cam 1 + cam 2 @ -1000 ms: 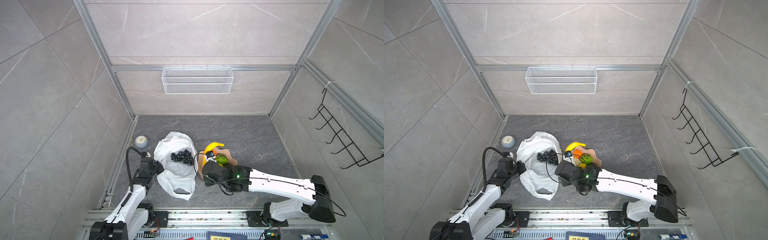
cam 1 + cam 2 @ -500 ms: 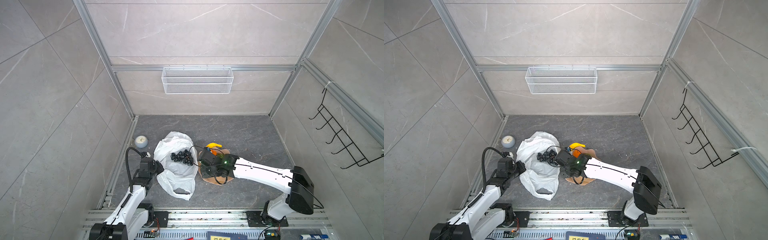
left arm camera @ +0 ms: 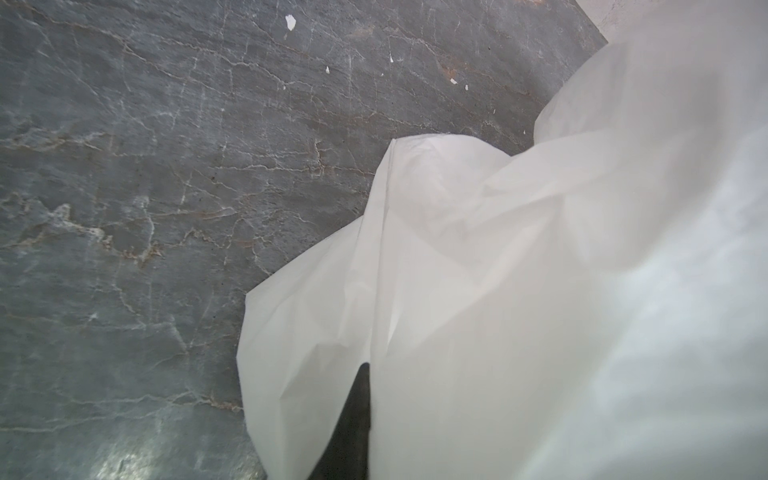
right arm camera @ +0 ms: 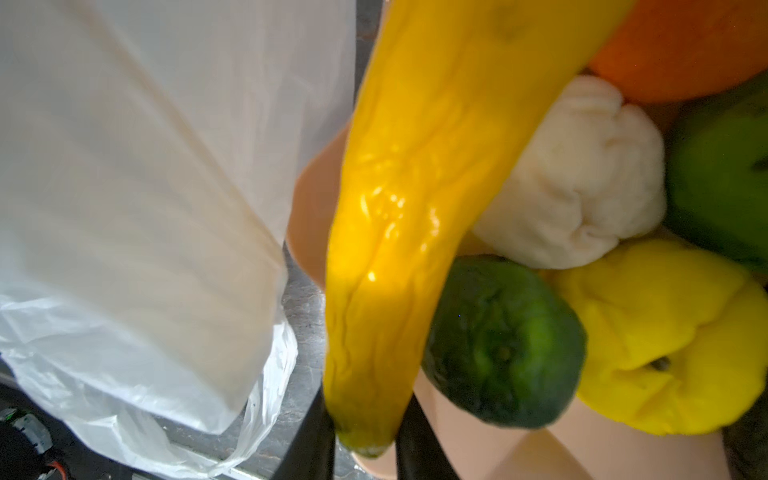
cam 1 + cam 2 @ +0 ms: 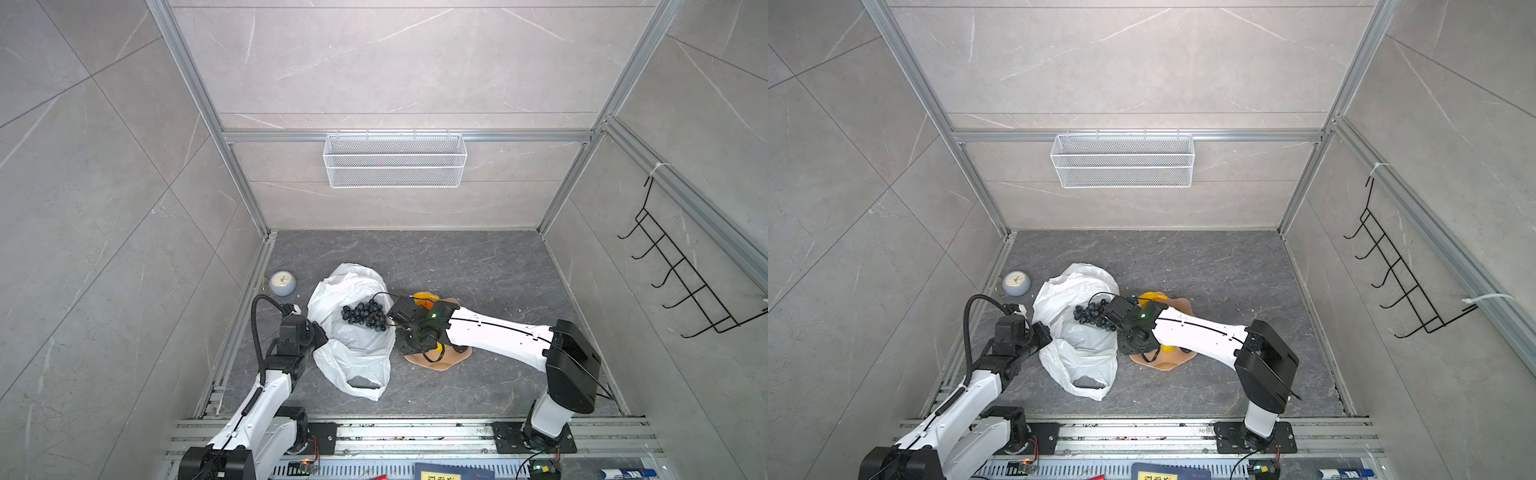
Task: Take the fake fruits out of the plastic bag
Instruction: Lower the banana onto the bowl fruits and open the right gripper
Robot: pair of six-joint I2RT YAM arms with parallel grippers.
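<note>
Left gripper (image 5: 318,335) is pinched shut on the plastic bag (image 5: 357,345) rim. Right gripper (image 4: 363,440) clasps the banana (image 4: 415,187) tip over the pink plate (image 5: 436,364). I see other fake fruits (image 4: 573,178) already plated. The grape bunch (image 5: 365,315) is not yet out.

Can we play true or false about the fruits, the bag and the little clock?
1. The dark grapes are on the plate. False: they lie at the white bag, beside the plate.
2. The banana is right next to a green fruit. True.
3. The little clock sits to the right of the bag. False: in both top views it sits left of the bag.
4. The left claw is pinching the bag. True: it is shut on the bag's edge.
</note>
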